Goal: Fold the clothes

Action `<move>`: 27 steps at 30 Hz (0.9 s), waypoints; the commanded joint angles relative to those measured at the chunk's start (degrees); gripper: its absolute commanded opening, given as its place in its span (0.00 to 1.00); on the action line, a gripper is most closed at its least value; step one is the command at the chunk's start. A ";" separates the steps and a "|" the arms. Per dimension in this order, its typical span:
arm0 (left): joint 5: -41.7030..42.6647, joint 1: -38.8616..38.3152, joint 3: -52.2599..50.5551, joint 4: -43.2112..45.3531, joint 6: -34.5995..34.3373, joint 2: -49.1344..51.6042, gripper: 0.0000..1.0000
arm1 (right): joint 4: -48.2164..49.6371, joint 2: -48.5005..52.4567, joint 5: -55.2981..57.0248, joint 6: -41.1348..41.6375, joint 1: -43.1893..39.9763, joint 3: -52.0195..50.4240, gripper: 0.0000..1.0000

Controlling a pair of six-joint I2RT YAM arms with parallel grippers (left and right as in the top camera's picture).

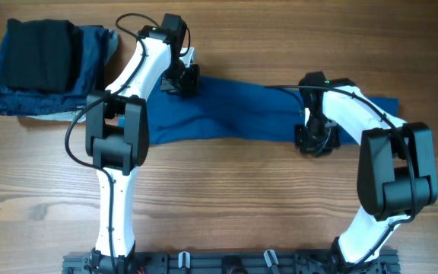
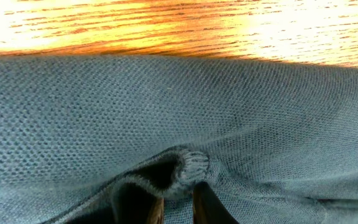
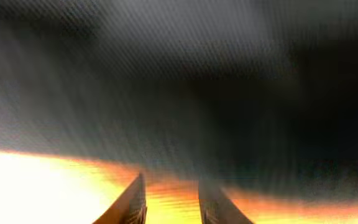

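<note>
Blue knit cloth, the clothes (image 1: 226,114), lies folded into a long, uneven band across the middle of the table (image 1: 226,205), somewhat toward the far edge.

Risks, as judged:
- If the left gripper (image 2: 180,210) lifts while the hem is caught on its fingers, the top layer would be pulled up and the fold spoiled.
- The right gripper (image 3: 171,205) sits low at the cloth's edge, so a sideways withdrawal could drag the layers askew.
- Because the band varies in width, a further fold may come out crooked.
- The folded garments (image 1: 44,65) at the far left corner lie near the left arm.

Positions:
- The left gripper is down on the band's left end, at its far side. Its fingers stand close together with a ribbed hem bunched at their tips. Whether they pinch it cannot be told.
- The right gripper is at the band's near edge, toward its right end. Its fingers are part-way open with bright wood showing between them, and they hold nothing. Cloth lies just beyond the tips, though this view is blurred.
</note>
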 commanded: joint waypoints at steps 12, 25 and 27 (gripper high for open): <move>-5.46 0.92 -0.04 0.48 -0.13 1.18 0.18 | 11.34 -7.67 -5.35 2.64 -6.27 4.50 0.39; -3.96 0.83 0.94 1.55 -1.31 -8.68 0.38 | 7.37 -0.11 -1.99 1.81 -9.38 3.13 0.04; -3.96 0.81 0.94 1.62 -2.23 -11.34 0.50 | 7.72 -0.11 -1.92 2.78 -9.64 0.50 0.04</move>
